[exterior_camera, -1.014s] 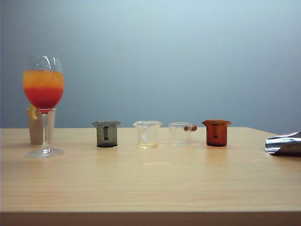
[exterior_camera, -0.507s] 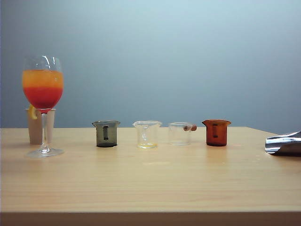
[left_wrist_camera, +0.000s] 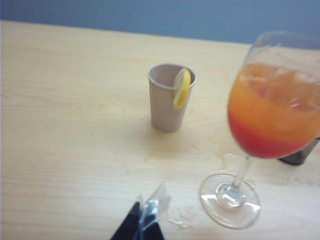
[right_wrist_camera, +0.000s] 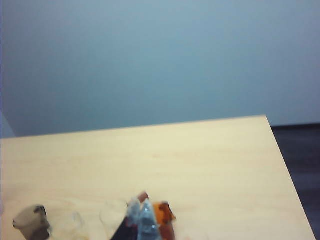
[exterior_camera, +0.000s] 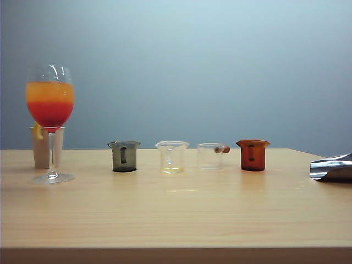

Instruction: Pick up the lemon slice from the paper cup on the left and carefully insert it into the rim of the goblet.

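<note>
Exterior view shows almost no change across the last second: goblet (exterior_camera: 50,124), paper cup (exterior_camera: 42,147) and the jug row sit where they were, goblet maybe nudged a hair. Neither arm has entered that view, so the task hasn't started in any physical sense.

Lemon slice (left_wrist_camera: 181,88) hangs on the paper cup's rim, straddling the edge, upright. Cup stands on the worktop (exterior_camera: 181,214) just beside the goblet, behind its stem from the exterior camera. Goblet rim is bare, drink layered orange over red.

Left gripper (left_wrist_camera: 146,220) hovers above the worktop, short of both cup and goblet foot, well apart from the slice. Jaws pinched together, holding nothing. They'll need to spread before I go for the slice.

Right gripper (right_wrist_camera: 144,220) sits high above the worktop, short of the jug row and well away from the amber jug (exterior_camera: 253,155). Tips blurred and cropped; they look closed, but I can't tell for sure.

Hard to read:
- Slice mostly hidden behind the goblet in exterior view, only a yellow sliver shows.
- Goblet rim blurred and cut off in the left wrist view.
- Shiny object (exterior_camera: 331,168) at the right edge, cropped, unidentified.
- Wet-looking patch near the goblet foot, unclear.
</note>
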`<state>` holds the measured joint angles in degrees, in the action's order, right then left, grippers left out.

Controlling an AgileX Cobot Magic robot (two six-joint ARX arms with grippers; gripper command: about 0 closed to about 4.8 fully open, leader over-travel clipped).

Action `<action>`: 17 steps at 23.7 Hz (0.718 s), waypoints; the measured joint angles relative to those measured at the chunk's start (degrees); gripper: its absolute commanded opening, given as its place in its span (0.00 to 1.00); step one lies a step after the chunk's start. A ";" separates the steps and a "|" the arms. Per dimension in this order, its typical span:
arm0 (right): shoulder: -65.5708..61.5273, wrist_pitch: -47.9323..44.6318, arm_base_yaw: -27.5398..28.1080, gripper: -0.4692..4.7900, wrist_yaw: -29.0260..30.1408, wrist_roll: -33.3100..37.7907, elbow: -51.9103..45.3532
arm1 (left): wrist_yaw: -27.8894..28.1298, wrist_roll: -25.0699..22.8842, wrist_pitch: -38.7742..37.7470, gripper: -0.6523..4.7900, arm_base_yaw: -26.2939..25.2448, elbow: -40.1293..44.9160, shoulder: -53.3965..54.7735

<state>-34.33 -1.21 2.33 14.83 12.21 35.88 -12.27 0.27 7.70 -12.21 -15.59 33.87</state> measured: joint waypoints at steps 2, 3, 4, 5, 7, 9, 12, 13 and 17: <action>-3.08 -1.51 -2.49 0.08 -0.02 -0.04 2.69 | -3.87 -0.87 6.40 0.11 -3.54 0.00 6.10; -4.35 -2.43 -4.55 0.08 0.35 -0.04 3.06 | -4.59 -0.90 10.14 0.11 -4.72 -0.24 10.27; -5.81 -4.04 -7.39 0.08 1.75 -0.04 3.67 | -5.11 -0.90 12.13 0.11 -5.60 -1.44 15.43; -7.02 -5.20 -9.97 0.08 2.05 -0.04 4.48 | -5.64 -0.90 13.07 0.11 -5.62 -2.27 17.90; -8.98 -6.36 -14.88 0.08 2.10 -0.07 6.12 | -7.56 -1.40 15.04 0.11 -5.44 -3.72 21.46; -11.56 -7.02 -21.38 0.08 1.42 -0.11 7.43 | -9.46 -2.67 18.18 0.11 -5.33 -6.38 26.80; -19.30 -5.14 -31.82 0.08 -3.32 -0.57 9.70 | -10.51 -3.28 19.89 0.11 -5.35 -12.55 35.34; -21.68 -4.74 -34.53 0.08 -3.89 -0.94 10.67 | -10.88 -3.30 20.04 0.11 -5.31 -14.19 37.48; -30.32 -3.34 -43.58 0.08 -6.95 -3.58 15.15 | -12.33 -10.27 21.64 0.11 -3.28 -18.43 44.26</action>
<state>-64.64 -4.56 -41.25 7.88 8.62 51.03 -24.60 -10.00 29.34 -15.49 -34.02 78.13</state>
